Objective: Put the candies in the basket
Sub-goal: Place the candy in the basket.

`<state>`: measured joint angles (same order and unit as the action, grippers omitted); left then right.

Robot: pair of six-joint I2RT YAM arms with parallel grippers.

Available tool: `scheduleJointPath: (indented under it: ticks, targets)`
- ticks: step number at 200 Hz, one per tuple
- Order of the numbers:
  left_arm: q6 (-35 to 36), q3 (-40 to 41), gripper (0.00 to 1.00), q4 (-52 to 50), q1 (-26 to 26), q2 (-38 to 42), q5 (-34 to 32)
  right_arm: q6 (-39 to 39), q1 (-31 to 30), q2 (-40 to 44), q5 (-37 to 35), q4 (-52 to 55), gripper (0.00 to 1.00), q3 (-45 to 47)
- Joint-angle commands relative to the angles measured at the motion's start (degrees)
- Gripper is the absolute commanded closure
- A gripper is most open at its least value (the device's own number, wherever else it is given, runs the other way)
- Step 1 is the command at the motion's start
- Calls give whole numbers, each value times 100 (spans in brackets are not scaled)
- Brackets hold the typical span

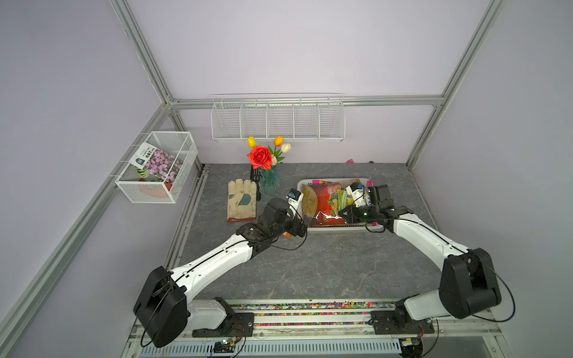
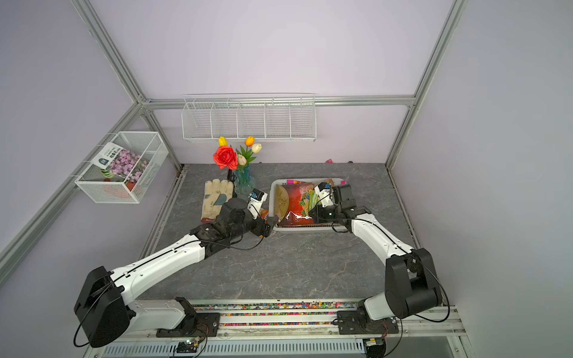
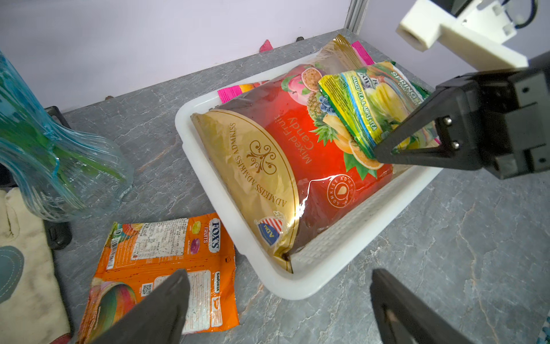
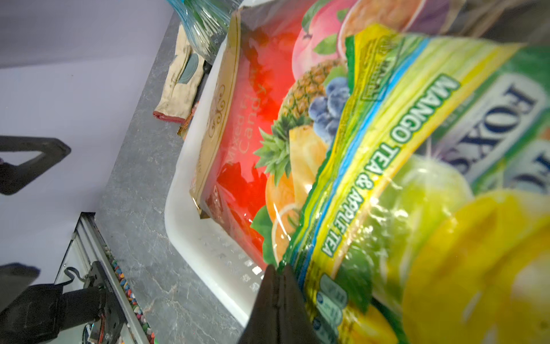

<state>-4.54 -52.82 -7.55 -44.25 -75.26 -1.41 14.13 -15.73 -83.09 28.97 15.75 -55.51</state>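
The white basket (image 1: pixel 338 230) (image 3: pixel 220 190) stands right of the table's middle. A large gold and red candy bag (image 1: pixel 322 201) (image 3: pixel 268 166) fills it, over a magenta bag (image 3: pixel 235 90) of which only the edges show. My right gripper (image 1: pixel 341 212) (image 4: pixel 278 268) hangs over the basket, shut on a corner of the green candy bag (image 3: pixel 372 101) (image 4: pixel 416 178), which tilts up above the gold bag. An orange candy bag (image 3: pixel 166 253) lies flat on the table by the basket's left near corner. My left gripper (image 1: pixel 302 224) (image 3: pixel 279 277) hovers open above that bag and corner, holding nothing.
A cream glove (image 1: pixel 242 201) lies left of the basket, with a glass vase of flowers (image 1: pixel 268 183) behind it. A wire-mesh cube basket (image 1: pixel 158 167) hangs on the left wall and a long wire rack (image 1: pixel 277 121) on the back wall.
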Motion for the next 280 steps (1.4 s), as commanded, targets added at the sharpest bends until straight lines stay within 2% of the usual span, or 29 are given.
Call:
scheduleJointPath:
  ticks: [1, 7, 30, 66, 74, 88, 98, 118, 132, 161, 197, 254, 280]
  targets:
    - [-131, -88, 3, 93, 20, -115, 93, -190, -5, 341, 30, 95, 74, 120]
    - [-149, -101, 3, 107, 13, -119, 100, -216, -10, 407, -16, 140, 70, 96]
    - [-187, -130, 3, 122, 15, -172, 110, -288, 33, 588, 4, 413, 69, -178]
    - [-306, -248, 2, 32, 26, -251, -101, -69, 219, 765, -17, 606, 62, -555]
    - [-411, -344, 1, -121, 42, -290, -163, 163, 289, 812, -369, 699, 61, -624]
    - [-635, -576, 0, -454, 115, -406, -154, 533, 449, 863, -1398, 1036, 59, -739]
    - [-836, -741, 0, -683, 176, -508, -147, 674, 682, 864, -1689, 1264, 58, -753]
    - [-976, -1035, 0, -1022, 256, -716, 41, 876, 1244, 852, -1570, 1343, 56, -600]
    - [-1034, -1297, 0, -1230, 285, -841, 376, 989, 1588, 806, -1155, 1282, 52, -435]
    - [-1140, -1559, 0, -1325, 293, -1046, 837, 947, 1888, 589, -605, 1234, 34, -238]
    - [-1134, -1463, 0, -1061, 294, -1131, 1325, 963, 1986, 139, 182, 1025, 34, -123]
    - [-1219, -1380, 0, -1091, 290, -1078, 900, 772, 1986, 206, -295, 1315, 34, -254]
    - [-1226, -1406, 0, -1090, 294, -1095, 836, 758, 1994, 351, -830, 1432, 33, -346]
